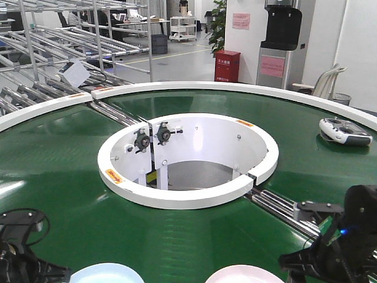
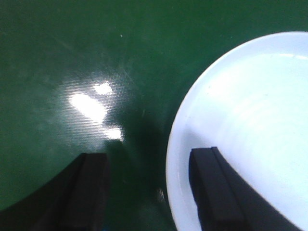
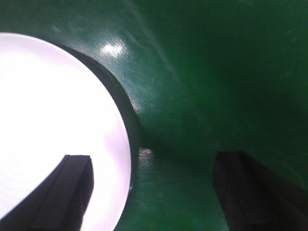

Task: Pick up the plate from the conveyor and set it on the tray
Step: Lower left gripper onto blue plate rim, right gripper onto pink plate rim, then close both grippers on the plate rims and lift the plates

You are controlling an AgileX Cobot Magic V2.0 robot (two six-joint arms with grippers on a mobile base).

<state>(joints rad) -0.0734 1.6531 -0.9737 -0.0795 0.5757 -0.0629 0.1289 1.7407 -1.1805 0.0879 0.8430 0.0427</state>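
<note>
My left fingers stood apart astride the rim of the round pale blue plate, my right fingers apart astride the round pale pink plate, both lying on the dark green ring-shaped conveyor belt, where I feared a shallow pinch slipping off a glossy rim.

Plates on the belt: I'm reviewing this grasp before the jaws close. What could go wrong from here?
The left gripper straddles only the rim of the blue plate, and the right gripper that of the pink plate; such shallow holds may let a plate tilt or slip. If the belt moves, a rim could slide out first. The remote lying on the belt might ride into an arm.
</note>
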